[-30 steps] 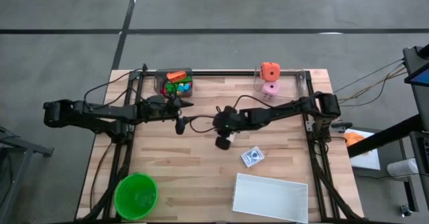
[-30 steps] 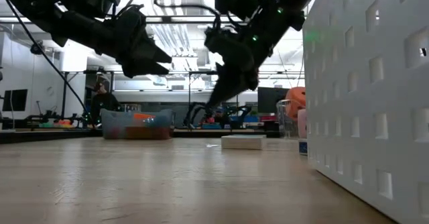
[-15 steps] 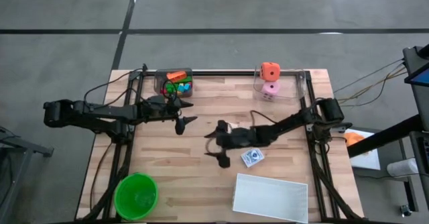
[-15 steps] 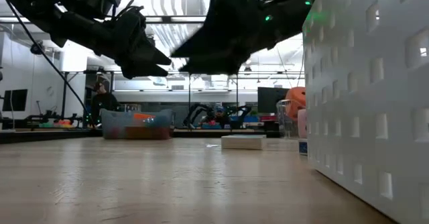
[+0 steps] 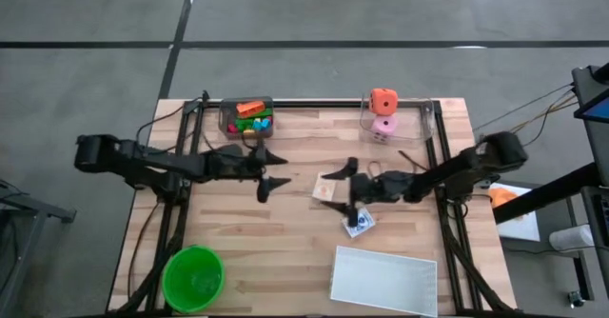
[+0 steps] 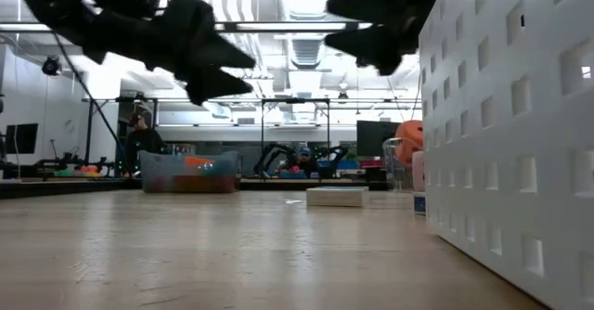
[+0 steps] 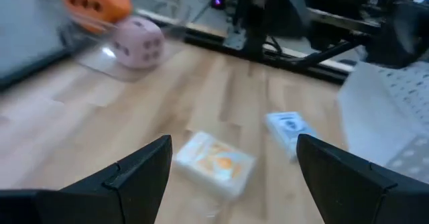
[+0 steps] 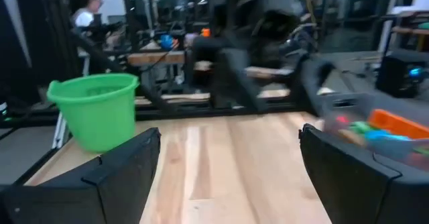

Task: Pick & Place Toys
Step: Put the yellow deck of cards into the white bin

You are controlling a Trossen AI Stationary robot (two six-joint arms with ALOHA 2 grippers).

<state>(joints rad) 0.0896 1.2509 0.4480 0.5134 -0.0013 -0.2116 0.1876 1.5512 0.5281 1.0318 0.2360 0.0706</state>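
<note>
My left gripper [image 5: 283,168] hangs open and empty over the table's middle, left of an orange-printed card [image 5: 325,187] that lies flat on the wood. My right gripper [image 5: 335,192] is open and empty, above the table beside that card and a blue-printed card [image 5: 359,223]. Both cards show in the left wrist view, orange [image 7: 214,163] and blue [image 7: 288,127]. An orange holed cube [image 5: 383,100] and a pink dotted die [image 5: 383,125] sit in a clear tray at the far right. A clear bin [image 5: 249,118] at the far left holds several small colourful toys.
A round green bowl [image 5: 193,278] stands at the near left corner and a white rectangular tray [image 5: 383,280] at the near right. Black frame rails run along the far edge and both sides. Bare wood lies between the bowl and the cards.
My right gripper has swung toward the near edge and then drawn back toward the table's right edge, turning as it went; the orange-printed card now shows beside it. My left gripper has moved a little toward the right. The left stays open; the right has opened.
</note>
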